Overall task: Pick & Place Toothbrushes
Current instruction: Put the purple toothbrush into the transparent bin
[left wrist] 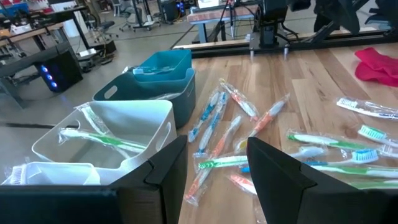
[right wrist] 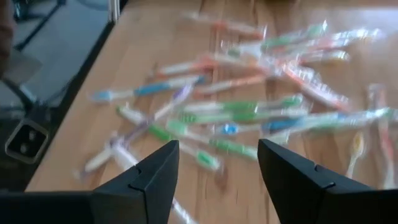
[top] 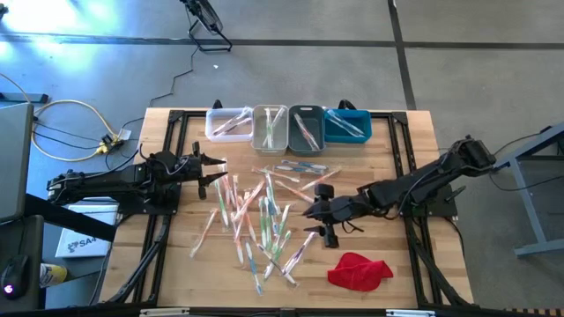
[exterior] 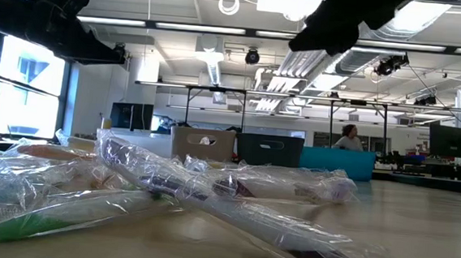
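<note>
1. The toothbrushes point(top: 256, 216) are seen scattered in a loose heap across the middle of the wooden table point(top: 401, 264), many crossing or overlapping one another.
2. Each toothbrush is a thin stick sealed in a clear, crinkled wrapper; handles in green, orange, pink, blue and white can be made out in the left wrist view point(left wrist: 323, 140) and the right wrist view point(right wrist: 249, 118).
3. In the low view, a green-handled toothbrush point(exterior: 45, 223) is shown lying flat on the table at the front of the pile, with wrapped ones stacked behind it.
4. A few toothbrushes are already held in the four bins along the far edge: the white bin point(top: 213, 130), the beige bin point(top: 257, 141), the grey bin point(top: 294, 143) and the blue bin point(top: 352, 134).
5. The left gripper point(top: 216, 169) is held at the left edge of the heap, near the white bin, its fingers apart and nothing between them.
6. The right gripper point(top: 319, 222) is positioned over the right side of the heap, its fingers point(right wrist: 152, 177) spread apart and empty.
7. A red cloth point(top: 359, 269) lies apart from the heap, near the front right of the table.
</note>
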You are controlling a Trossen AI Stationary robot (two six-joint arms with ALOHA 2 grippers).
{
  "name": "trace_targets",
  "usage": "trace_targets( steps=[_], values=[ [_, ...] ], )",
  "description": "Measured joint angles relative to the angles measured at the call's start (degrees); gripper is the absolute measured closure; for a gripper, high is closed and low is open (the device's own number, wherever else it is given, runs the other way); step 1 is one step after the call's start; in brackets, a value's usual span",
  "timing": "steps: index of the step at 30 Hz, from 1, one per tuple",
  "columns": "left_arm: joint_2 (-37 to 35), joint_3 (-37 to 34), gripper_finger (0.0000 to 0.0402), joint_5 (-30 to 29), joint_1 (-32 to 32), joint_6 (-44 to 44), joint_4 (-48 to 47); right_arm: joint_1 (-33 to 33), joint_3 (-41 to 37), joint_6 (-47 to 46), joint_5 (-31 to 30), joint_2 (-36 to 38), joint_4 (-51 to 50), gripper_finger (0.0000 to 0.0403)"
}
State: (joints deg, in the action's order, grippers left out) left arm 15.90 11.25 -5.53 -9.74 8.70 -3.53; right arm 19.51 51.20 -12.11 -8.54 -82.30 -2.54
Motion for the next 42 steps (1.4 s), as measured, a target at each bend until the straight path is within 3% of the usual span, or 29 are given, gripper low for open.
trace_targets(
  steps=[10,14,22,31,42],
  values=[
    [0.0,0.0,0.0241,-0.01,0.0,-0.36,-0.05,-0.09,0.32,4.69,-0.32,-2.05,4.85,0.0192],
    [0.0,0.02,0.0241,-0.01,0.0,-0.38,-0.06,-0.13,4.63,4.94,-0.42,-5.38,1.29,0.0192],
    [0.0,0.07,0.0241,-0.05,0.01,-0.47,-1.39,-0.11,16.19,8.66,1.44,-14.57,-16.42,0.0192],
    [0.0,0.07,0.0241,-0.05,0.02,-0.56,-1.77,-0.13,16.46,7.5,8.71,-20.02,-19.7,0.0192],
    [0.0,0.07,0.0241,-0.01,0.02,-0.59,-2.75,-0.38,16.46,6.94,8.99,-20.41,-21.83,0.0192]
  ],
)
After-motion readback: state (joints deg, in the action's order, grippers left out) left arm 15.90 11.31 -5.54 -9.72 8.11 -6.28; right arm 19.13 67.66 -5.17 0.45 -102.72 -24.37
